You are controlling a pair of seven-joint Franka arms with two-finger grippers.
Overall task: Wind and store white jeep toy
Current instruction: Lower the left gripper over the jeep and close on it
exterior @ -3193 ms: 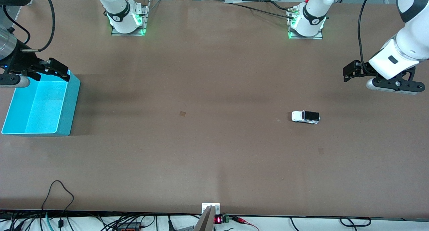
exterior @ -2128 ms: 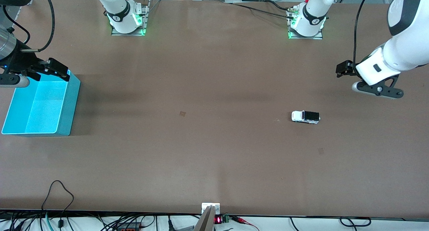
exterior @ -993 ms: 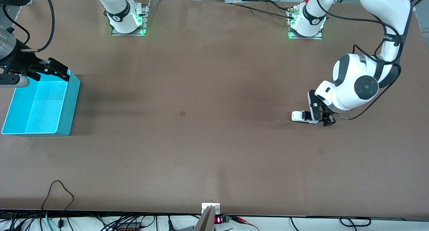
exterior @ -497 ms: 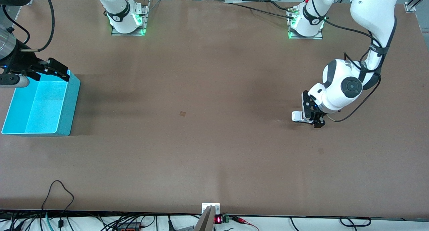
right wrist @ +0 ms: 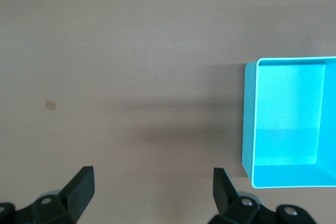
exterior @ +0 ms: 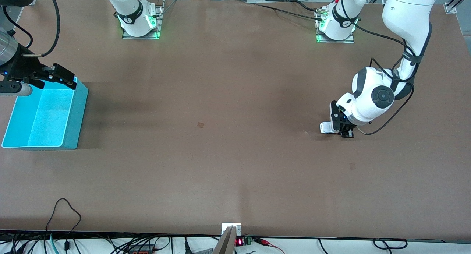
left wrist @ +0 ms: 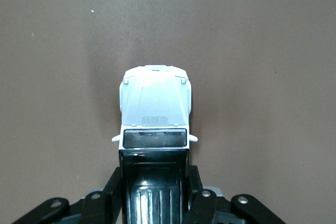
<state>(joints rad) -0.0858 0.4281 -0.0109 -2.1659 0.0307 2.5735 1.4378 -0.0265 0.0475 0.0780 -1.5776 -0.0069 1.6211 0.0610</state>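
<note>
Now lower, left tool (exterior: 340, 128) closing around white jeep toy (left wrist: 154, 109); right tool (right wrist: 152, 195) open, waiting.

An open turquoise bin (exterior: 75, 114) sits on the brown table (exterior: 220, 165) toward the right arm's end.

Your right gripper (right wrist: 152, 192) hangs over bare brown table (right wrist: 131, 51), fingers (right wrist: 81, 184) spread wide. Empty turquoise bin (right wrist: 249, 124) sits on the table; small tan patch (right wrist: 50, 105) well apart from it.
</note>
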